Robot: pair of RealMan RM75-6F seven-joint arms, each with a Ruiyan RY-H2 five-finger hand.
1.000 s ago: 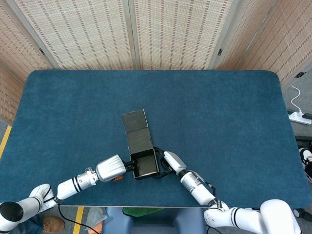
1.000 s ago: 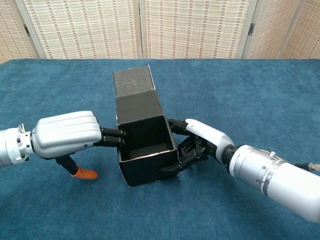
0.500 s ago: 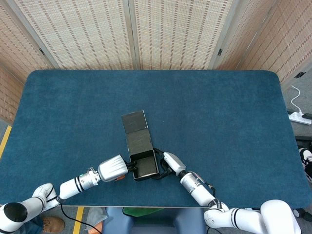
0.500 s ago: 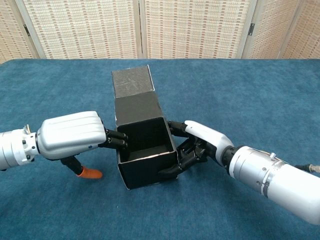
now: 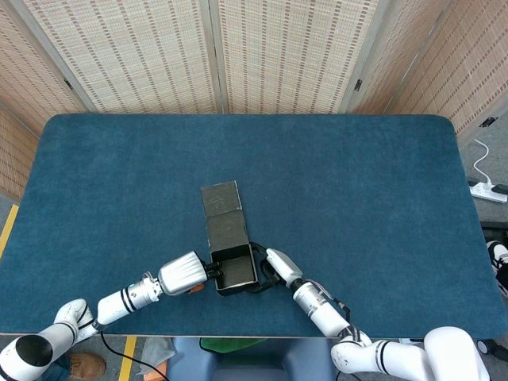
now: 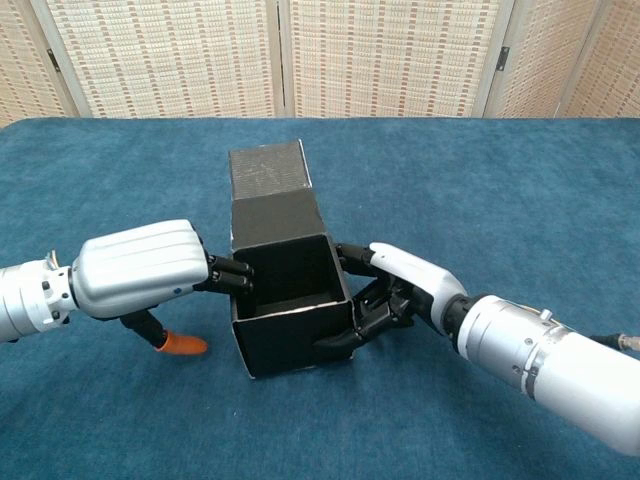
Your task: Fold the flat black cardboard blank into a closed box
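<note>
— What does your black cardboard box [image 6: 290, 318] look like right now?

— It stands upright on its base, four walls raised, top open so you see its dark inside. It sits near the table's front edge, slightly left of centre.

— And your lid?

— The lid flap [image 5: 223, 215] lies flat, running from the back wall toward 12 o'clock, creased partway along, its far panel greyer.

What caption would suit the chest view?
Two robot hands, left and right, steady an open-topped black box, lid flap still unfolded.
</note>
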